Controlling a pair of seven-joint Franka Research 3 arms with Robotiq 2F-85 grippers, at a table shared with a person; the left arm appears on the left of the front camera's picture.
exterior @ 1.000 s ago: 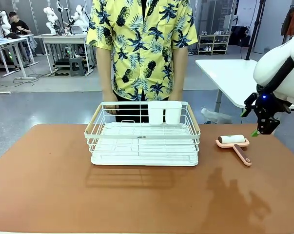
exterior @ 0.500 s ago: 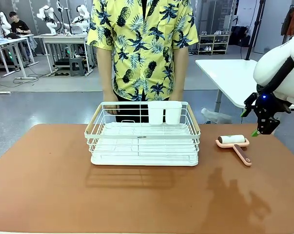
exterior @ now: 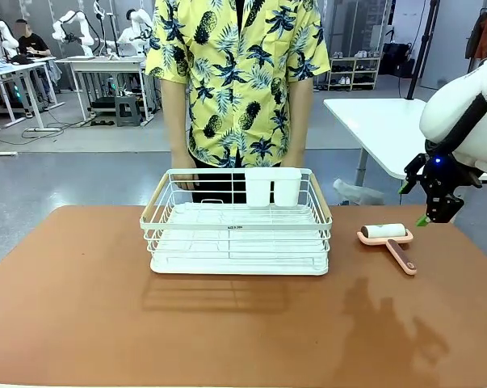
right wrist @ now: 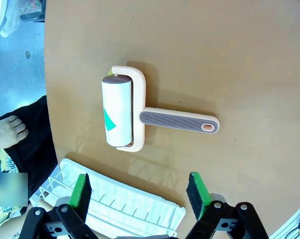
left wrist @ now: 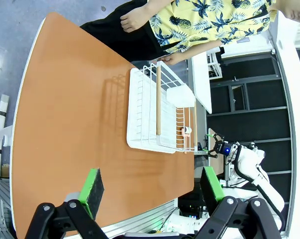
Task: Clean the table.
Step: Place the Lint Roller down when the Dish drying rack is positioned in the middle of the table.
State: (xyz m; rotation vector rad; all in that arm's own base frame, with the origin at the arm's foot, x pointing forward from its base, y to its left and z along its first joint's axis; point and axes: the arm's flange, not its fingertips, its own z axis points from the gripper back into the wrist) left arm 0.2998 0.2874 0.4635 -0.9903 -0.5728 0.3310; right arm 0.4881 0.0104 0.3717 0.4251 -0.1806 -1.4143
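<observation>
Front view, desk [exterior: 81, 323]: the wide reddish-brown desk runs across the lower picture, its top matte and bare in front of me
Front view, wire rack [exterior: 237, 222]: a white wire rack with wooden handles stands on the desk at the middle, toward the far edge; two white cups [exterior: 272, 186] sit in its far side
Front view, lint roller [exterior: 388, 241]: it lies flat on the desk to the right of the rack, well apart from it, roll toward the far side, handle pointing toward me
Front view, my right hand [exterior: 434, 212]: it hangs above the desk's right far corner, beyond the roller and not touching it; its fingers stand wide open
Front view, person [exterior: 237, 81]: stands at the far side behind the rack in a yellow pineapple-print shirt, arms down
Left wrist view, my left hand [left wrist: 152, 186]: fingers apart, green pads wide of each other, nothing between them, high over the desk with the rack far below
Right wrist view, my right hand: fingers spread wide and empty, hovering above the roller, which lies between the pads' lines on the brown top; the rack's white corner sits well to the left of my fingers
</observation>
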